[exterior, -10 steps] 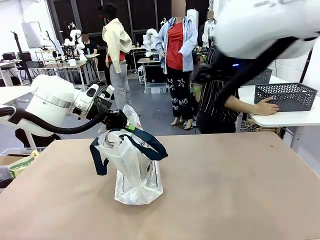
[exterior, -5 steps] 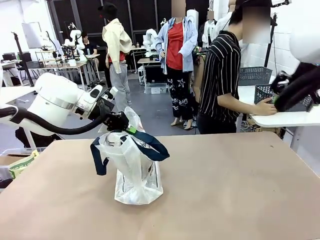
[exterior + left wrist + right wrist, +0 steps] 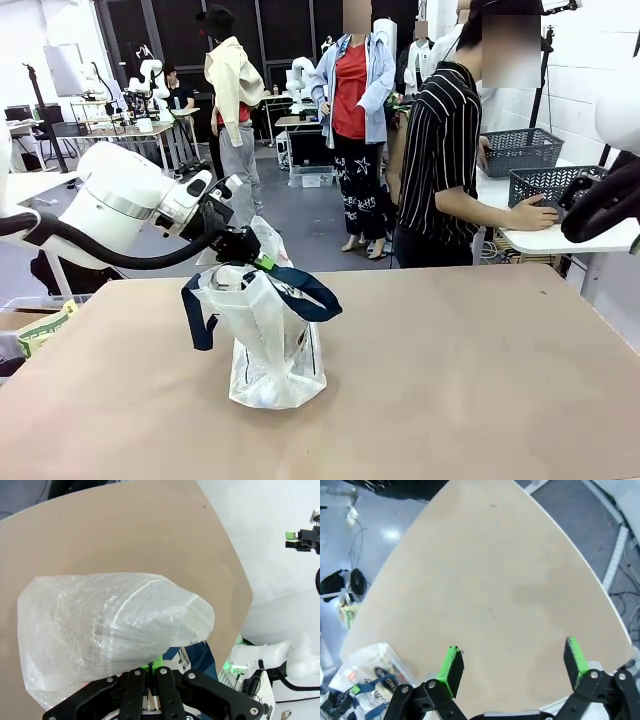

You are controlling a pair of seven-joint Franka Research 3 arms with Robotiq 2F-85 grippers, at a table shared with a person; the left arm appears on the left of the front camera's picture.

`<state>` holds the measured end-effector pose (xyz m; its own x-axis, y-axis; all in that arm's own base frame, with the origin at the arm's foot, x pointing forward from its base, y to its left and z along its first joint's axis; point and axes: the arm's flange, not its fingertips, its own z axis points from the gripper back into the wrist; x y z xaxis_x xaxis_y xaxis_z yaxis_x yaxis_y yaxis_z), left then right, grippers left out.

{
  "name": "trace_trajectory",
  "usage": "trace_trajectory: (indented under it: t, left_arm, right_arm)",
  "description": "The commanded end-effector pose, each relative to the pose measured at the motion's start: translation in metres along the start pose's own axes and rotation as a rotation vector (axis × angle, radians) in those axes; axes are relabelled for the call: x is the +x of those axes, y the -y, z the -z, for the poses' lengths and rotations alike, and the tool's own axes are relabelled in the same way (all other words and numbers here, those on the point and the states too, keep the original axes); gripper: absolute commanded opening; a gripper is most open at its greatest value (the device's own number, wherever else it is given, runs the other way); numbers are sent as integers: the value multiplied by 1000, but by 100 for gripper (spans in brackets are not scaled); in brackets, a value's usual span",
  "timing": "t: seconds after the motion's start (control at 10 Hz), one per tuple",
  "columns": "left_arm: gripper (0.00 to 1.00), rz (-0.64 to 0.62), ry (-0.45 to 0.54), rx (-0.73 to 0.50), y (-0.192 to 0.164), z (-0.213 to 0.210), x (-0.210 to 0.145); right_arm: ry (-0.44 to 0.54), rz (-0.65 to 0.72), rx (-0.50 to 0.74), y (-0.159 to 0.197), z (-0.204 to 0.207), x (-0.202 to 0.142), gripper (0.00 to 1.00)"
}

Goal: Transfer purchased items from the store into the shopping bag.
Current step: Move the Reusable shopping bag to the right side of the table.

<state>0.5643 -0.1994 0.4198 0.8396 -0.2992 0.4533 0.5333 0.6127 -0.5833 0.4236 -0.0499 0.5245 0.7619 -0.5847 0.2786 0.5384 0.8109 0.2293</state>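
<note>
The left gripper [image 3: 243,247] is clamped on the upper edge of the bag [image 3: 268,345], holding its mouth up and open; in the left wrist view the clear plastic [image 3: 115,630] bulges out straight ahead of the closed fingers, over the table [image 3: 125,525]. The right gripper [image 3: 512,665] hangs high over the table's bare right part with its green pads [image 3: 452,662] spread wide and nothing between them. From it, the bag lies well off to the lower left of its view [image 3: 370,677]. The basket [image 3: 550,185] sits on a side table beyond the right arm, under the person's hand [image 3: 535,213]. The right arm is the nearer to it. No items can be made out. The coming move likely turns on this: basket behind the right gripper, bag mouth across the table from it.
</note>
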Motion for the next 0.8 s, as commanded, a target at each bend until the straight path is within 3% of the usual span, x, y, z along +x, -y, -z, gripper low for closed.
trace_trajectory:
  t: [0.0,0.4,0.7]
  left_arm:
    - [0,11,-12,40,7,0,2]
    - [0,47,62,108,31,-35,-10]
    - [0,59,46,286,50,-94,-5]
  right_arm:
    - [9,-30,1,-7,-7,-3,100]
    - [9,-30,1,-7,-7,-3,100]
    - [9,-30,1,-7,-7,-3,100]
